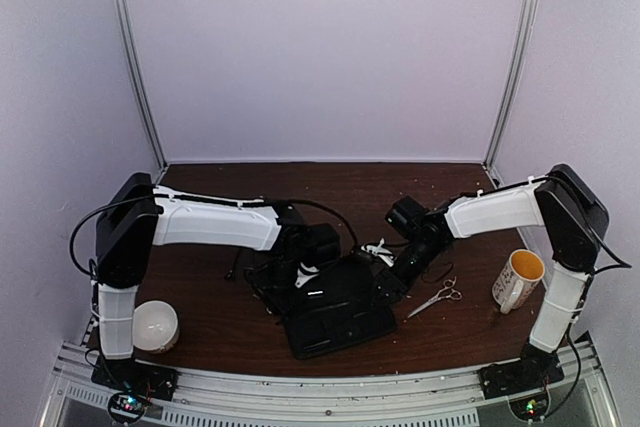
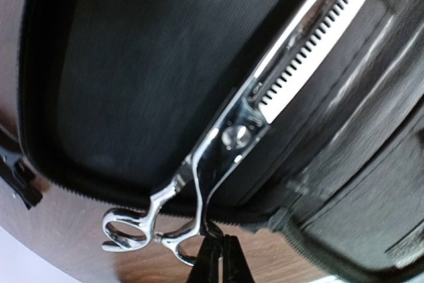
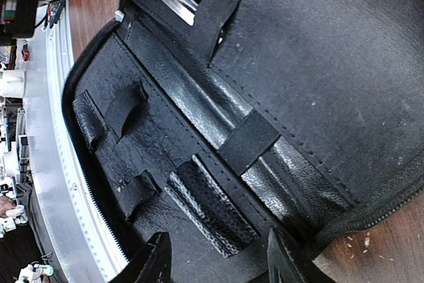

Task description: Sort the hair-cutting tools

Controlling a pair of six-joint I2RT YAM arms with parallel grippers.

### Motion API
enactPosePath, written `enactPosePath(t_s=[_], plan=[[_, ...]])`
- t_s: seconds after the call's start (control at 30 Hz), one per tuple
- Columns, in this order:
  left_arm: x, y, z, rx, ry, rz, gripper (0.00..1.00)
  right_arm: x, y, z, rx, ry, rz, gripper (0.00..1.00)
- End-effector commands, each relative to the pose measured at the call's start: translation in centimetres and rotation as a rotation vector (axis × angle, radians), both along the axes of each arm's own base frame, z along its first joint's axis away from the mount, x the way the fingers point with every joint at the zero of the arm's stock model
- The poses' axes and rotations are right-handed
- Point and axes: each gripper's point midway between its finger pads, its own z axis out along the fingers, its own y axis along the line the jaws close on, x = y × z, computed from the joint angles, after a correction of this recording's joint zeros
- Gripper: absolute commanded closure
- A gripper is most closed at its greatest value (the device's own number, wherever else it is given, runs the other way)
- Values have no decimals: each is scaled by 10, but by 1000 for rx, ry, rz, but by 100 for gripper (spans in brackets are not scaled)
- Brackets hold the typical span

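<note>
Left tool (image 2: 216, 248) pinching toothed scissors (image 2: 235, 138); brown table (image 1: 215, 312), pale walls (image 1: 320, 47).

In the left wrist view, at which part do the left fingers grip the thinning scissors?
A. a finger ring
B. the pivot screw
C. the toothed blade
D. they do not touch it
A: the left fingers are shut on the lower finger ring of the thinning scissors, away from the pivot screw and the teeth.

Open black case (image 1: 338, 332) at centre, yellow-lined white mug (image 1: 518, 282) at right, white bowl (image 1: 155, 327) at left
</note>
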Motion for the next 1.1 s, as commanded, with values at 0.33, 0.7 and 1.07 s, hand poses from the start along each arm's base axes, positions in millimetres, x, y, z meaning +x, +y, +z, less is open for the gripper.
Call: enactPosePath(t_s=[0.33, 0.7, 1.07], plan=[[17, -60, -10, -137, 14, -73, 100, -4, 5, 7, 42, 24, 37, 49], [23, -101, -11, -304, 17, -59, 100, -3, 3, 10, 52, 29, 35, 49], [29, -121, -9, -410, -12, -76, 100, 3, -1, 14, 62, 27, 23, 48]])
